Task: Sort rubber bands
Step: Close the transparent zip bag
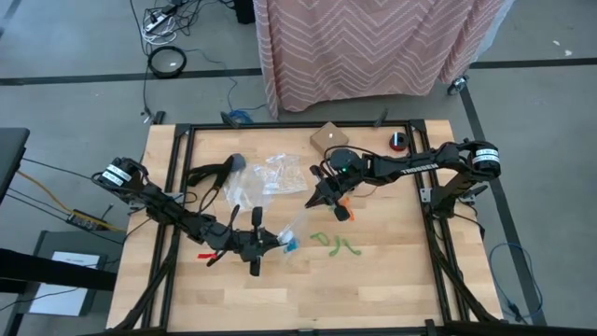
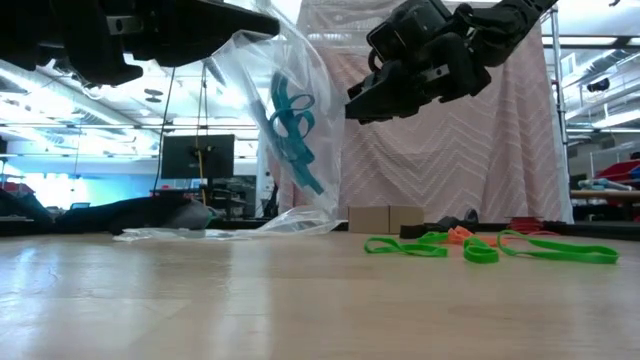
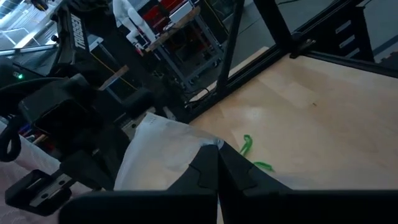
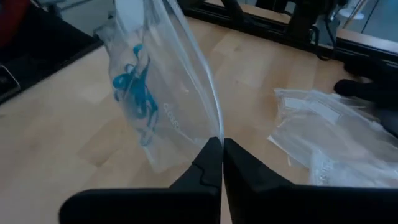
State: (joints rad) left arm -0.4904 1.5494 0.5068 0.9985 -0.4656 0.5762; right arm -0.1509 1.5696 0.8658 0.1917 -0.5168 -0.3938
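A clear zip bag [image 1: 297, 224] with blue rubber bands [image 4: 134, 93] inside hangs above the table's middle between my two grippers. My left gripper [image 1: 276, 241] is shut on its near end. My right gripper [image 1: 314, 201] is shut on its far edge. In the low view the blue bands [image 2: 292, 120] hang inside the raised bag [image 2: 300, 150]. Green rubber bands [image 1: 334, 245] lie flat on the wood to the bag's right. An orange band [image 1: 343, 213] lies just under my right gripper. My left gripper pinches the bag's near end [image 3: 205, 146] between its two shut fingers, coming in level from the table's left. The plastic bunches up just ahead of the fingertips. My right gripper pinches one thin edge of the bag [image 4: 217, 132] at its fingertips, slanting down from the far right. The bag hangs off that edge, with the blue bands low inside it.
A heap of clear zip bags [image 1: 270, 177] lies behind the held bag. A small cardboard box [image 1: 330, 137] and a red-and-black roll [image 1: 399, 141] stand at the far edge. A dark object [image 1: 213, 172] lies at the far left. Bare wood runs along the near edge.
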